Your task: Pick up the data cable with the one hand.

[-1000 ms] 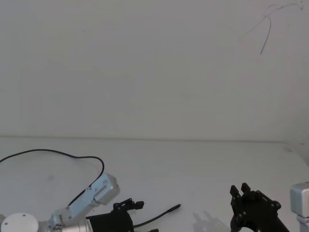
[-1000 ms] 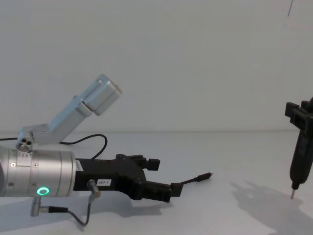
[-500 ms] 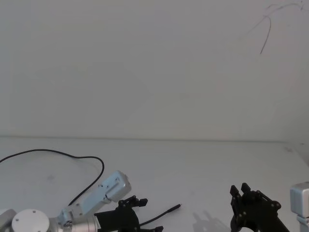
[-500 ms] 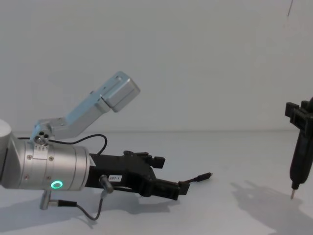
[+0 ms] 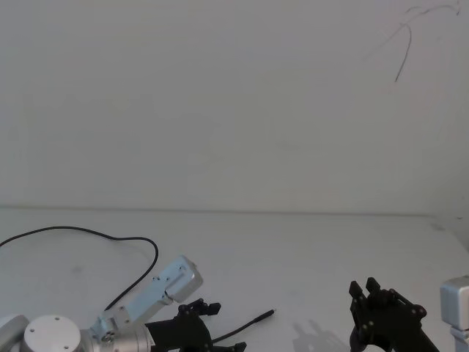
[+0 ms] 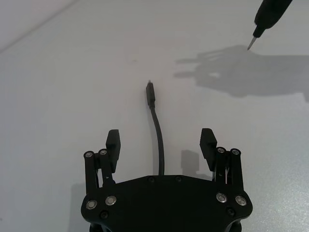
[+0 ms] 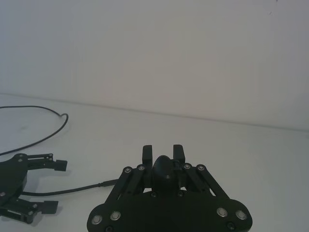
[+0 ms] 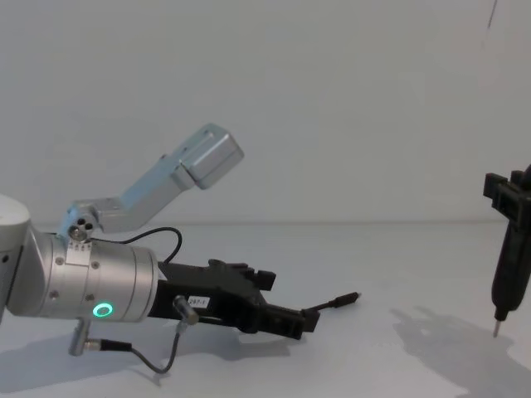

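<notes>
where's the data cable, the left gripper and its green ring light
data cable (image 6: pixel 155 118): left wrist view, on the cord behind the plug
left gripper (image 6: pixel 161 137): left wrist view, midway between its open fingertips
green ring light (image 8: pixel 103 311): chest view, centre of the ring

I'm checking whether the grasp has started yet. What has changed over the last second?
The left gripper moved forward along the data cable toward its tip. Its open fingers now sit on either side of the cord without closing on it. Nothing was taken hold of or let go. The data cable lies where it was, and the right gripper stayed parked on the right.
</notes>
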### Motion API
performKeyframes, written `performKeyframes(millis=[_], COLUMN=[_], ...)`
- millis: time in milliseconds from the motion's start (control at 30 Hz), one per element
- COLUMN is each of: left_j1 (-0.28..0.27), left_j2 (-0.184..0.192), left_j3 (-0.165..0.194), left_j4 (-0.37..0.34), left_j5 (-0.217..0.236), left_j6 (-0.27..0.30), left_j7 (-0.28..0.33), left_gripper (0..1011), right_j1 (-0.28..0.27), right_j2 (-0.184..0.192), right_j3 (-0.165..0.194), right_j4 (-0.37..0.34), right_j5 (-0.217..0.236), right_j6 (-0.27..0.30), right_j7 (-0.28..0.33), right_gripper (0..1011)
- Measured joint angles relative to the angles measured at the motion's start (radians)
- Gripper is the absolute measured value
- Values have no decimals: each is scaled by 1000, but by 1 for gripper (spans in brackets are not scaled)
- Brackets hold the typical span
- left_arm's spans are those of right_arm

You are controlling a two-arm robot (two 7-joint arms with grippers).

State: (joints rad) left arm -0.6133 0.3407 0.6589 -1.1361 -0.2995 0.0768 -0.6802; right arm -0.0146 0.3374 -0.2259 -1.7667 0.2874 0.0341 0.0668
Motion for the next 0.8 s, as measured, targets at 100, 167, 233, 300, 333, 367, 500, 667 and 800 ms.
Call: performKeyframes(millis=[100,167,233,300,333,367,500,667,800], left_j1=[0,0,-1,-3,-3,-5,-8,-12,-14], left_j2=[-1,-2,-4,-6,-6,-8,-14,-20,-21], left_j3=[1,2,4,6,6,7,8,9,10], left_j4=[0,1,4,8,8,11,18,24,27], left_j5=[5,7,10,13,13,14,17,21,23], left_j6=[23,32,45,54,54,58,68,78,83], left_j7=[5,6,8,9,9,10,12,13,14], left_gripper=[1001,1001,1001,1001,1001,1001,955,853,818], right_j1=[0,0,0,0,0,0,0,0,0], right_j2=[0,0,0,0,0,0,0,0,0], right_j3=[0,0,0,0,0,0,0,0,0], right_j4=[0,0,0,0,0,0,0,0,0], right_j5=[0,0,0,0,0,0,0,0,0], right_j6=[0,0,0,0,0,0,0,0,0], right_j7=[0,0,0,0,0,0,0,0,0], right_gripper=[251,251,251,251,251,251,251,251,251])
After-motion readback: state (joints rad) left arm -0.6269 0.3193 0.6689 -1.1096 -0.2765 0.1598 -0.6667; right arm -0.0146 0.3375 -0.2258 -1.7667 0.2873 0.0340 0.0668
